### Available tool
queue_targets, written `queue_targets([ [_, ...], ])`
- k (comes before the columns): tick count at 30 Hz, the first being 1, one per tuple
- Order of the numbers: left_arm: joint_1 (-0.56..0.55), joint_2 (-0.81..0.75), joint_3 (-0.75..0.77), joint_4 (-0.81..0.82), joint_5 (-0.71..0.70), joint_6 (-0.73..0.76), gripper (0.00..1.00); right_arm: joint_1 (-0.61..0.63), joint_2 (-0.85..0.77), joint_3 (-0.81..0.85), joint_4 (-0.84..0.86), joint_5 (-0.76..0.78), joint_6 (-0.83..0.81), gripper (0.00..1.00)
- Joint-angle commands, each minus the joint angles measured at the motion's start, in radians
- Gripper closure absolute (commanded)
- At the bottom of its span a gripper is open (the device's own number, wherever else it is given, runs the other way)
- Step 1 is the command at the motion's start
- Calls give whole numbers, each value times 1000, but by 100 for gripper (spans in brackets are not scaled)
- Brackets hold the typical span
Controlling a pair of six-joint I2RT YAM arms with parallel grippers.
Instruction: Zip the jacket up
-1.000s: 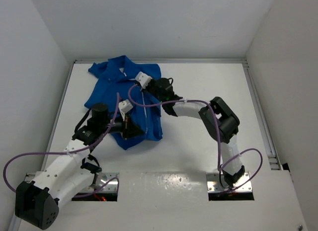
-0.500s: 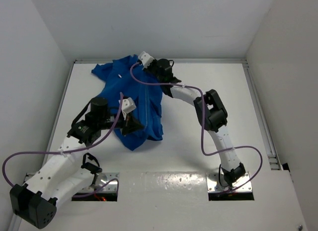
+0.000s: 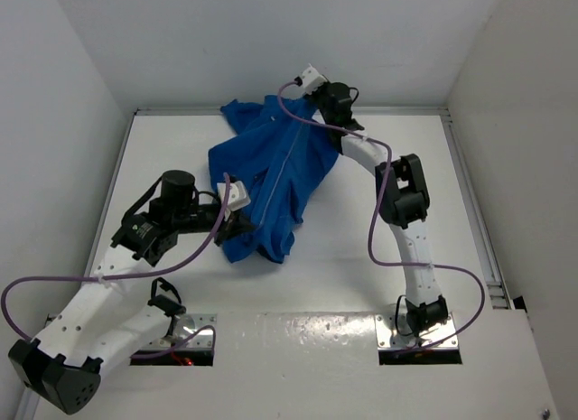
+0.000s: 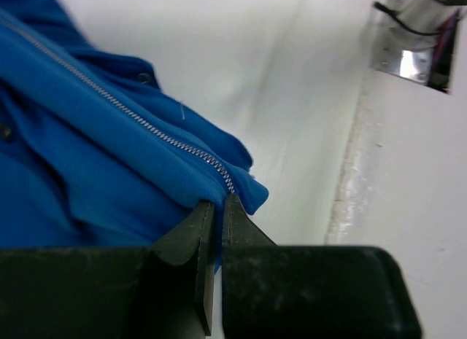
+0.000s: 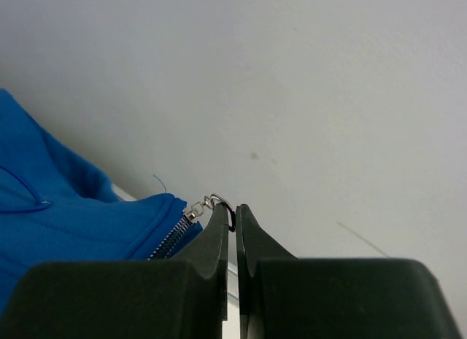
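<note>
Blue jacket (image 3: pixel 271 172) lies stretched from mid-table (image 3: pixel 388 176) to the back wall (image 3: pixel 271 41). The right arm reaches far forward, right gripper (image 5: pixel 233 211) pinching the silver pull (image 5: pixel 212 202). The left arm is raised high, left gripper (image 4: pixel 217 205) clamped on the jacket's bottom edge.

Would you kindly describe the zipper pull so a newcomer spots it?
Find the blue jacket on the white table. Follow its pale zipper to the far end, where the right gripper pinches the pull: the only silver piece there.
</note>
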Motion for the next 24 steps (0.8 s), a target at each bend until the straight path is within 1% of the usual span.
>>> queue_targets([
  [1,-2,-18,67,-109,43,20,100,-96,-30,19,91,118,-56,100],
  [3,14,-18,67,-109,20,-12,100,-119,-46,-7,99,118,-65,100],
  [6,64,-18,67,-86,-77,-89,100,-151,-71,-39,105,123,-70,100],
  [8,103,-8,67,-40,-191,-136,100,-170,-97,-63,110,121,-70,100],
  [9,115,3,67,-19,-242,-190,100,-173,-103,-76,108,121,-68,100],
  [10,126,12,79,0,-343,-213,100,-183,-121,-86,108,124,-68,100],
  [12,144,58,108,40,-431,-260,100,-184,-138,-106,103,123,-58,100],
  [13,161,81,124,54,-475,-277,100,-190,-158,-144,108,121,-59,100],
  [14,182,106,165,67,-536,-278,100,-185,-178,-155,105,119,-54,100],
  [16,209,192,213,92,-587,-304,100,-187,-210,-204,108,122,-41,100],
  [17,225,219,266,113,-635,-304,100,-185,-239,-211,102,123,-33,100],
  [19,282,288,315,141,-649,-318,100,-187,-261,-254,87,136,-9,100],
  [20,302,310,340,150,-649,-318,100,-200,-301,-275,80,139,-2,100],
  [21,334,331,392,161,-640,-318,100,-199,-310,-280,61,141,5,100],
  [24,379,417,498,161,-649,-304,100,-223,-378,-306,-24,156,73,100],
])
